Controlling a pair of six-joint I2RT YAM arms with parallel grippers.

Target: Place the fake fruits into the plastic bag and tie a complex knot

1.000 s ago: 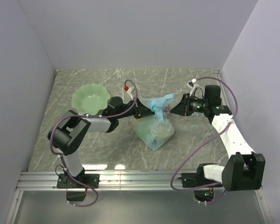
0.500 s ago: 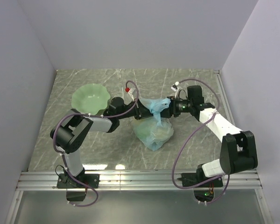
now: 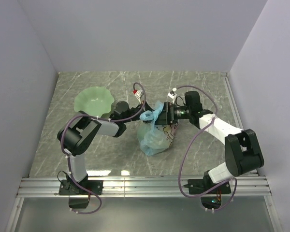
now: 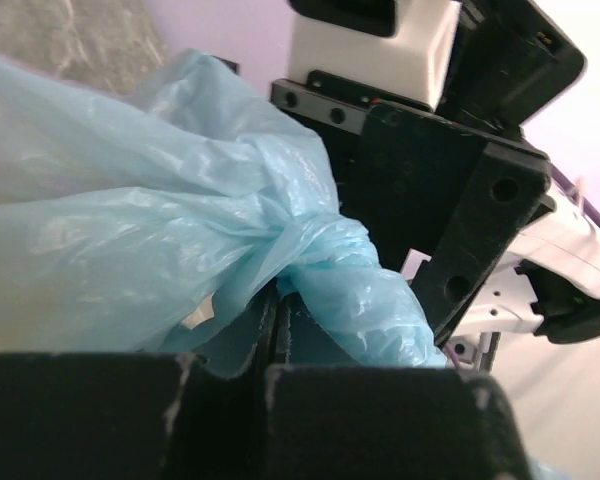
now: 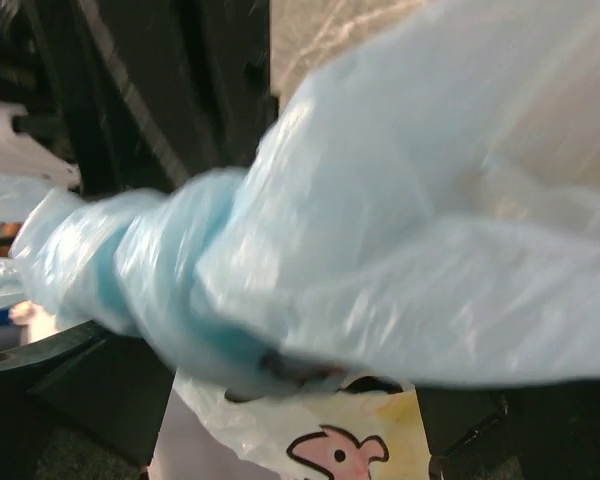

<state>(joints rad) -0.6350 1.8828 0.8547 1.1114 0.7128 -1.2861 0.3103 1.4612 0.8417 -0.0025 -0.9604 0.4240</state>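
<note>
The fake fruits [image 3: 159, 137] look bagged. The left gripper [image 4: 277, 312] pinches the twisted neck of the plastic bag [image 3: 149, 146], the right gripper [image 3: 164, 116] is open-jawed beside it, and the knot looks unfinished.

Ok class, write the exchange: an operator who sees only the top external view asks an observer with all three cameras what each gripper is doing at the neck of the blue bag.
Operator: From above, both arms meet over the plastic bag. Is the left gripper holding it?
Observer: Yes. Its wrist camera shows it shut on a twisted blue strand at the bag's neck.
Operator: And the right gripper?
Observer: Its wrist camera shows it open, with the twisted strand crossing between its two sides and nothing pinched. Below the strand there is a pink cartoon print on the bag.
</note>
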